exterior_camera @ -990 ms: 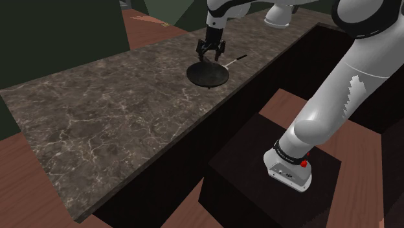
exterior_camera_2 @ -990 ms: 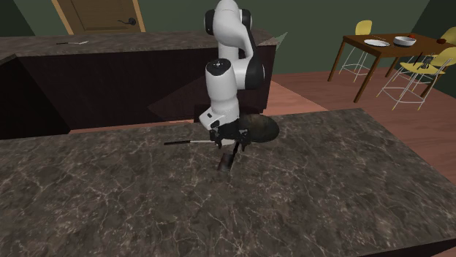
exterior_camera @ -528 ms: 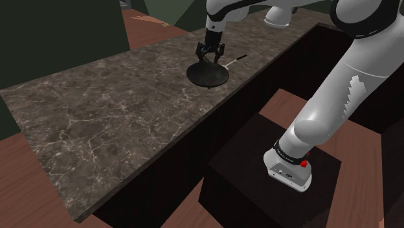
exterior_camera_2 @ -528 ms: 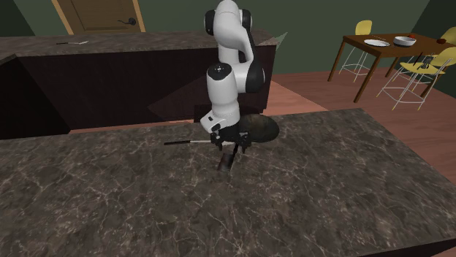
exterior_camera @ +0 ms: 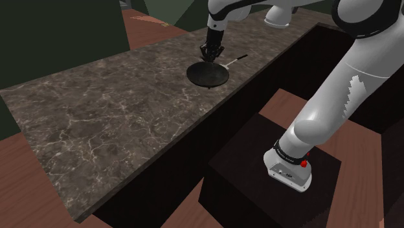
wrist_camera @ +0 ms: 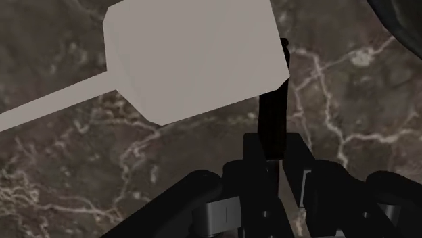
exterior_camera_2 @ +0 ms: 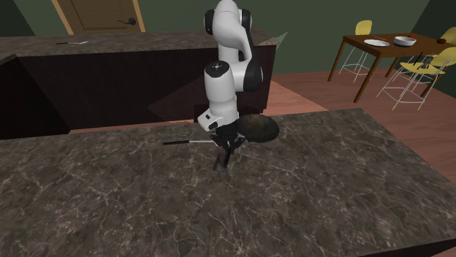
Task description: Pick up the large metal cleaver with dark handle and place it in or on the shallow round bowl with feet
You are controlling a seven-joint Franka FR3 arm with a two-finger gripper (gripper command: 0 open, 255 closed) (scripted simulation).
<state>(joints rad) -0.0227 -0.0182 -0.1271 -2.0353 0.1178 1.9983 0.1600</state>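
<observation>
Grasp step: jaws were clamped shut on the cleaver's (wrist_camera: 196, 61) dark handle, low over the worktop (exterior_camera: 97, 110) at 12 o'clock of the bowl (exterior_camera: 208, 75) in the shoulder view; next move needed a lift, then a short carry over the bowl.

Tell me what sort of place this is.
Probably a home kitchen with a dining corner: a long dark stone-patterned counter, a wooden table with dishes and yellow chairs, and a cleaver between the fingers of the gripper.
</observation>
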